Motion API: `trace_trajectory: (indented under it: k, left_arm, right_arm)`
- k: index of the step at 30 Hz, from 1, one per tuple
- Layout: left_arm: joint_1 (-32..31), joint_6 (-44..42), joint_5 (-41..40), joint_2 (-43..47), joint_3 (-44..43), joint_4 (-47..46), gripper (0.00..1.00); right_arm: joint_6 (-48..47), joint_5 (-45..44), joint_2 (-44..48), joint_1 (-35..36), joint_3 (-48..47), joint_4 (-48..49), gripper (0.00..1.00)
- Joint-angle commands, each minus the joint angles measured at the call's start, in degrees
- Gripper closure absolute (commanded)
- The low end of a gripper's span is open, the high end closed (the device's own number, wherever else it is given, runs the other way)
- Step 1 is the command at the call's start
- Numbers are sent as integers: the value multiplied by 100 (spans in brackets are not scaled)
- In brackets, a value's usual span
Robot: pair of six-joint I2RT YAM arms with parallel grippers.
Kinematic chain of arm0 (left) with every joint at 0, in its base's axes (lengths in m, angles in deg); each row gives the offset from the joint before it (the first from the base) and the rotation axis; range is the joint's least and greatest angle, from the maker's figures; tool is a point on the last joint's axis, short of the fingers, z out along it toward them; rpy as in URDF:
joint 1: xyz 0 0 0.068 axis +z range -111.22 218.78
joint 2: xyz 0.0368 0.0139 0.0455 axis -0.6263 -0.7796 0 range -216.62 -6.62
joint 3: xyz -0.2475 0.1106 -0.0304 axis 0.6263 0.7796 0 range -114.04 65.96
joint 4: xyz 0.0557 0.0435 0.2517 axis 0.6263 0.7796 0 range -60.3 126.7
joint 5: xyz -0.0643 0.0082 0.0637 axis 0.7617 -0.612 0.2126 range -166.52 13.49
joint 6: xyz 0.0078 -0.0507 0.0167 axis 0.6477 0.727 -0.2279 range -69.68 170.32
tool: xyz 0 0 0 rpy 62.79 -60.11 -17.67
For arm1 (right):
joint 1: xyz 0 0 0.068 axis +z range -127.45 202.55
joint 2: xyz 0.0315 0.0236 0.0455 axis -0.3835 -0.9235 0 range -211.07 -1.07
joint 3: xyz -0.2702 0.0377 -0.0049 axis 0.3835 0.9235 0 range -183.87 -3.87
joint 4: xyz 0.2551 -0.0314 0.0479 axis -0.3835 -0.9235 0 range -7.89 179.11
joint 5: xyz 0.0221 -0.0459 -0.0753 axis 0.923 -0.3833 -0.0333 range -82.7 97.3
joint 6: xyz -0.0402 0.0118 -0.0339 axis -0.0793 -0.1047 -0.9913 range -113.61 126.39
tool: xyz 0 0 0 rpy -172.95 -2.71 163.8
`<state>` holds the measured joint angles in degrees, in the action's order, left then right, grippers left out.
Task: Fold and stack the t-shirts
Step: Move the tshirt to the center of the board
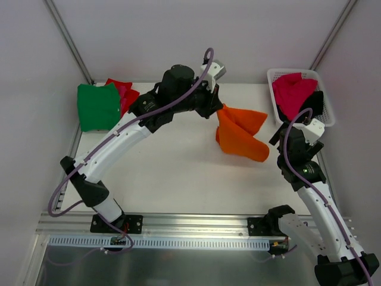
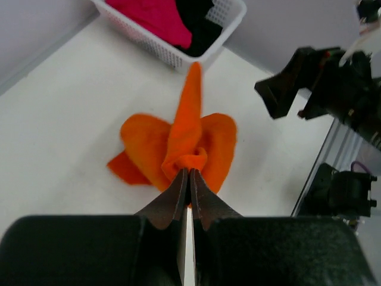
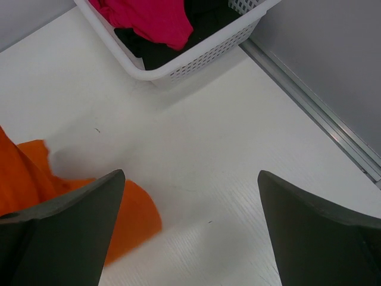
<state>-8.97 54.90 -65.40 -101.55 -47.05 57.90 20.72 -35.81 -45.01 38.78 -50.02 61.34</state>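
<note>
Pinching orange t-shirt (image 2: 196, 128), left tool (image 2: 189, 174)

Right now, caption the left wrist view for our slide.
Left end effector pinches the orange t-shirt before a white basket.

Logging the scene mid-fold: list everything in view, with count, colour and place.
orange t-shirt: 1, bright orange, right of table centre, one part pinched up
green t-shirt: 1, green, far left corner
red t-shirt: 1, red, against the green one's right side
pink t-shirt: 1, magenta-pink, in the basket
black t-shirt: 1, black, in the basket beside the pink
basket: 1, white lattice, far right corner
table: 1, white
left gripper: 1, black, shut on the orange t-shirt
right gripper: 1, dark, open, near the basket
</note>
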Motion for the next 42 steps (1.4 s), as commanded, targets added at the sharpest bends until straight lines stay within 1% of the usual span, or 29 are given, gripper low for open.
trace_trajectory:
  k: [1,2,3,4,5,6,7,8,9,10,15,16,18,19,20,22,23,26,27,30,33,34,35,40,42]
  left_arm:
    - [29,-46,-913,914,951,-149,100]
    - [29,155,-1701,1055,1235,-157,100]
    - [29,279,-2144,1300,1533,-149,100]
    - [29,594,-2584,1407,2102,-149,100]
    - [37,762,-2997,1521,2369,-149,96]
    - [46,946,-3645,1731,2946,-149,78]
    - [64,1349,-3825,1829,3247,-140,54]
    - [72,1518,-3940,1890,3468,-140,12]
    - [90,1650,-4107,1908,3661,-131,1]
    - [99,1886,-4126,1891,3985,-114,1]
    - [81,2415,-3732,1724,4471,-157,1]
    - [64,2521,-3644,1750,4524,-288,1]
    - [-33,2425,-3145,1908,4787,-709,1]
    - [-50,2442,-2498,1926,4858,-911,1]
    - [-146,2503,-2248,1909,4894,-1105,1]
    - [-331,2679,-1817,1751,4859,-1098,1]
    - [-602,2767,-1797,1716,4885,-1107,1]
    - [-1007,3232,-1788,1698,5087,-1107,1]
    - [-1217,3503,-1745,1680,5253,-1115,1]
    - [-1499,3969,-1551,1557,5621,-1133,7]
    - [-1693,4225,-1420,1347,5947,-1159,14]
    - [-1711,4261,-1332,1276,6027,-1229,21]
    - [-1729,4271,-1227,1110,6106,-1326,24]
    - [-1800,4192,-1129,451,6256,-1826,37]
    - [-1808,4104,-937,310,6142,-1924,39]
  right_arm:
    - [105,-162,35,-32,-17,-53,1]
    - [123,-145,-17,-32,-34,-53,1]
    - [114,-119,-44,-41,-43,-53,1]
    - [123,-110,-88,-41,-52,-53,0]
    - [132,-66,-140,-41,-69,-44,1]
    - [140,-31,-167,-41,-69,-44,1]
    - [141,-4,-193,-41,-78,-44,1]
    - [132,57,-228,-41,-87,-44,1]
    - [140,75,-229,-41,-96,-44,1]
    - [141,92,-220,-32,-96,-44,1]
    - [70,101,-106,-41,-61,-44,0]
    - [62,101,-88,-32,-43,-44,0]
    - [61,57,-53,-41,-17,-44,0]
    - [61,57,-62,-41,-25,-44,1]
    - [61,57,-70,-41,-34,-44,1]
    - [35,31,-97,-41,-52,-44,1]
    - [26,5,-88,-41,-43,-44,1]
    - [18,-30,-105,-50,-43,-44,1]
    - [17,-22,-114,-58,-43,-53,0]
    - [44,4,-158,-58,-52,-36,1]
    - [70,48,-202,-50,-52,-44,0]
    - [88,83,-194,-50,-43,-44,1]
    - [105,101,-185,-58,-43,-44,1]
    - [114,145,-158,-58,-26,-53,1]
    - [105,136,-132,-58,-17,-53,0]
